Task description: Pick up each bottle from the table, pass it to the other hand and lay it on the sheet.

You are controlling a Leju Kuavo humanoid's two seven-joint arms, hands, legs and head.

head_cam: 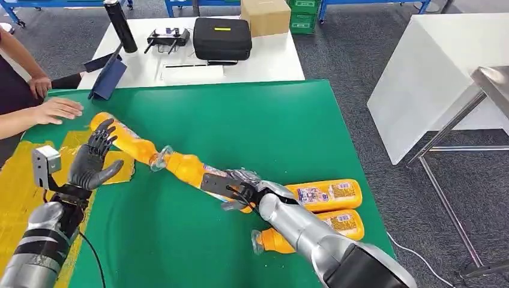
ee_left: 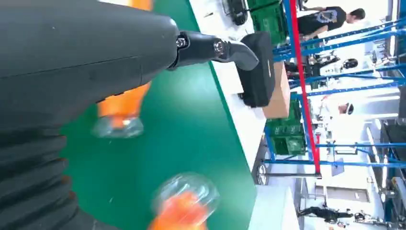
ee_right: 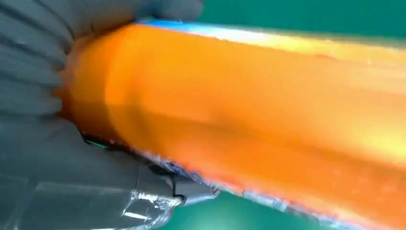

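Four orange bottles with clear caps: the right hand (head_cam: 240, 191) grips one (head_cam: 191, 170) mid-tabletop (head_cam: 252, 120); one (head_cam: 123, 137) lies at the edge of the yellow sheet (head_cam: 18, 186) behind the open, empty left hand (head_cam: 91, 161); two (head_cam: 327, 195) lie near right.

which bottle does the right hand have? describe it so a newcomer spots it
On the green table, find the silver right arm reaching in from the near right corner. Its right hand grips an orange bottle at mid-table, cap pointing left. Unlike the two bottles lying side by side near the right edge, it is held.

glossy plastic bottle (head_cam: 191, 170), matt green table (head_cam: 252, 120)
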